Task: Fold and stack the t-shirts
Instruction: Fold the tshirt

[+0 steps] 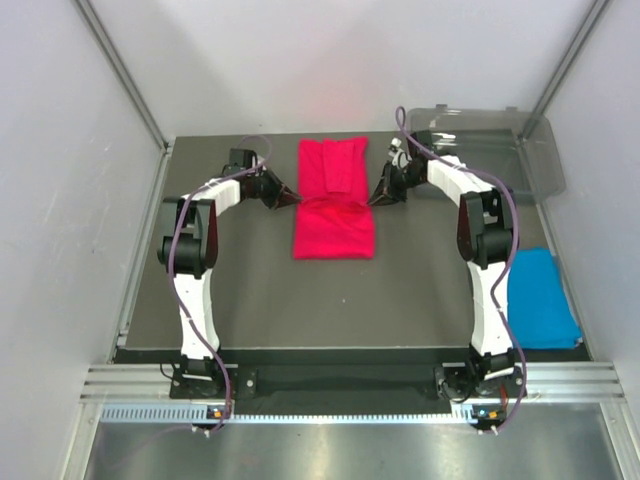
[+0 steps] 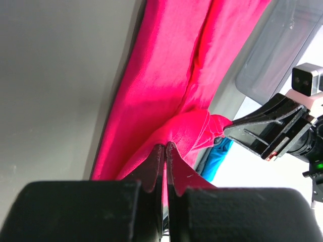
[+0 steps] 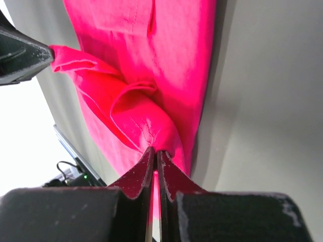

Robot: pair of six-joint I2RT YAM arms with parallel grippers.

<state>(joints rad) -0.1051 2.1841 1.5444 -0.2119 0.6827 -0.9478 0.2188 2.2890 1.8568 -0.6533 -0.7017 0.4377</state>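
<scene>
- Tabletop (image 1: 260,300), dark grey, carries both arms at its near edge and all the cloth.
- Left arm (image 1: 200,240) rises from its base, bends at the elbow on the left side of the table, then runs its forearm toward the far centre, with the wrist pointing inward to the right.
- Right arm (image 1: 485,225) mirrors it: upright from its base, elbow high on the right, forearm angled toward the far centre, wrist pointing inward to the left.
- Crimson-pink shirt (image 1: 334,205) lies flat at the far centre of the table, directly between the two wrists. It is a long narrow shape with a crease across its middle.
- Clear grey tray (image 1: 500,150) sits at the far right corner, just behind the right wrist.
- Sky-blue shirt (image 1: 540,298) lies as a folded pad at the table's right edge, beside the right arm's lower link and well apart from both pincers.
- Left gripper (image 2: 165,148) has its fingers pressed together on the pink shirt's left edge at the crease, with cloth bunched up at the tips.
- Right gripper (image 3: 155,151) is likewise clamped on the opposite edge, a raised fold of pink fabric pinched between its tips. The two pincers face each other across the shirt.
</scene>
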